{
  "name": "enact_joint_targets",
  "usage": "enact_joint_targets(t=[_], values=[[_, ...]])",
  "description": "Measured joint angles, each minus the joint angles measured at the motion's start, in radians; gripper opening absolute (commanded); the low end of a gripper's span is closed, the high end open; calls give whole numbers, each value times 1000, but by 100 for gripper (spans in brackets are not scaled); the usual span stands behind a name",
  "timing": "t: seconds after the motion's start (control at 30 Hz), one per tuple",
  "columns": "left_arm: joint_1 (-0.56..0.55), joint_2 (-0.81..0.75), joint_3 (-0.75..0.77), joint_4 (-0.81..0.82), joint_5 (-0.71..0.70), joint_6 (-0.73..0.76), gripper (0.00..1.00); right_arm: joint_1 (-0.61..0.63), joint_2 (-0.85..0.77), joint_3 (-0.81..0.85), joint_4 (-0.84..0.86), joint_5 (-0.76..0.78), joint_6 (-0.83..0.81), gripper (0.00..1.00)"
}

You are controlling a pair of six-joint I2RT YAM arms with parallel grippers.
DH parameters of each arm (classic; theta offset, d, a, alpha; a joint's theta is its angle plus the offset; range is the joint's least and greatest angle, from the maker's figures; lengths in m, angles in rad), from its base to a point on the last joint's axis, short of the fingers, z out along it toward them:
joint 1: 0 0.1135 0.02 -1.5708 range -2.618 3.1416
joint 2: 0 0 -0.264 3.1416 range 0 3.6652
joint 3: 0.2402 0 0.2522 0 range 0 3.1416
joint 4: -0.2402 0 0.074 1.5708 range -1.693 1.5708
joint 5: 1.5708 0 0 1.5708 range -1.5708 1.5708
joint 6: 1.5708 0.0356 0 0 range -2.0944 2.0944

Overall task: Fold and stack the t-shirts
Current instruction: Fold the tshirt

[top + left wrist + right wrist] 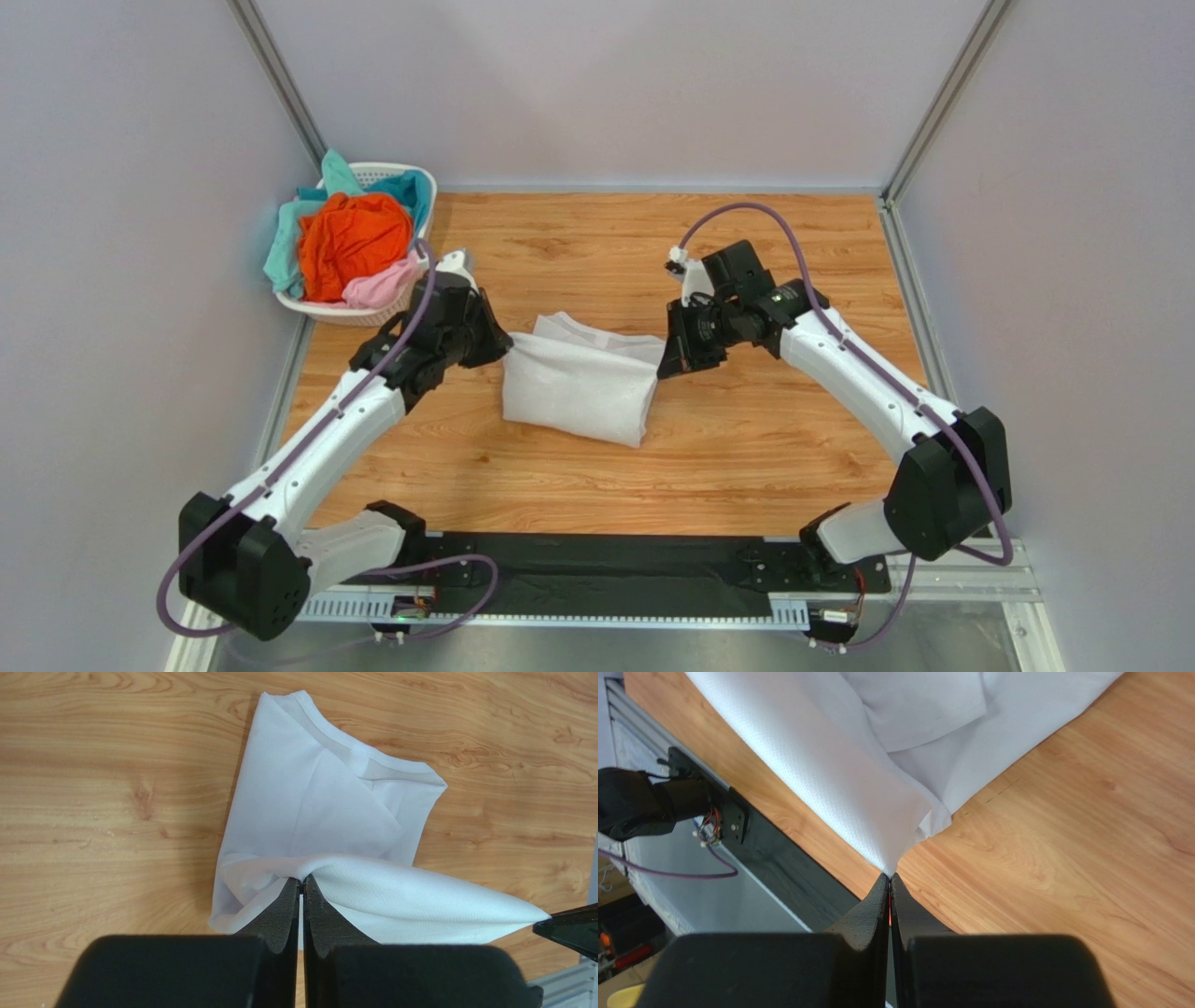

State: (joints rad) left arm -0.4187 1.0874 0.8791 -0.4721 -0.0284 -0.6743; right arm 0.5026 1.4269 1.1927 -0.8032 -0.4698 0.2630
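Observation:
A white t-shirt (582, 381) lies partly folded on the middle of the wooden table, one layer raised over the rest. My left gripper (494, 345) is shut on its left corner; in the left wrist view (302, 880) the cloth (330, 805) is pinched at the fingertips, collar far. My right gripper (671, 361) is shut on the right corner; in the right wrist view (889, 877) the cloth (829, 763) stretches taut from the tips. The orange (351, 241), teal (288, 238) and pale pink (382, 287) t-shirts lie heaped in the basket.
A white lattice plastic basket (407, 179) stands at the far left corner of the table. Grey walls close the table on three sides. A black rail (603, 567) with the arm bases runs along the near edge.

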Motion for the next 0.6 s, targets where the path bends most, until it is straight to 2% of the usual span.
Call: enact_joint_targets(t=[0.6], values=[[35, 330, 164, 172, 24, 42, 0, -46, 146, 97, 93, 204, 6, 0]])
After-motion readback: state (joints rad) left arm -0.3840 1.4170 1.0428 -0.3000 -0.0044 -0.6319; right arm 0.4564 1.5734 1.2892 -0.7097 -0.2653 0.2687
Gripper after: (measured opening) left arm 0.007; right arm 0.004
